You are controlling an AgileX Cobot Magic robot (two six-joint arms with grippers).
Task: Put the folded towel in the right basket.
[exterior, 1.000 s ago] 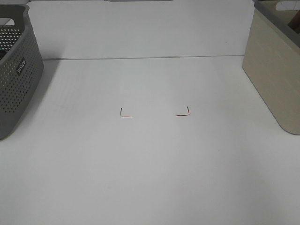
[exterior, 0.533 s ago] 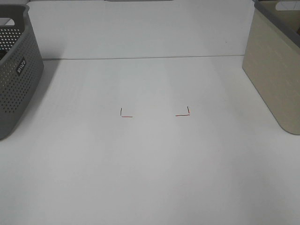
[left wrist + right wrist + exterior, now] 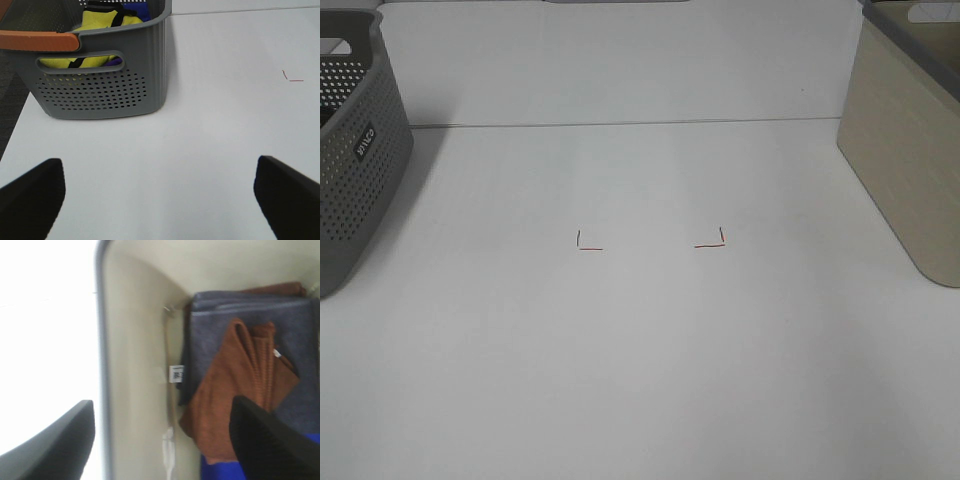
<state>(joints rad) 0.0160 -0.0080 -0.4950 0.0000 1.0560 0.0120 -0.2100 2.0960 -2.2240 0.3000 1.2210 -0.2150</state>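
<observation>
Towel (image 3: 235,385) lies in the right basket (image 3: 135,340); the right gripper (image 3: 165,440), spread wide and empty, should rise straight, clearing the rim.

Grey basket (image 3: 360,180) and beige basket (image 3: 900,170) partly beyond the frame edges

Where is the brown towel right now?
The right wrist view shows the brown towel inside the beige basket, the one at the overhead view's right edge, lying on a grey towel.
</observation>
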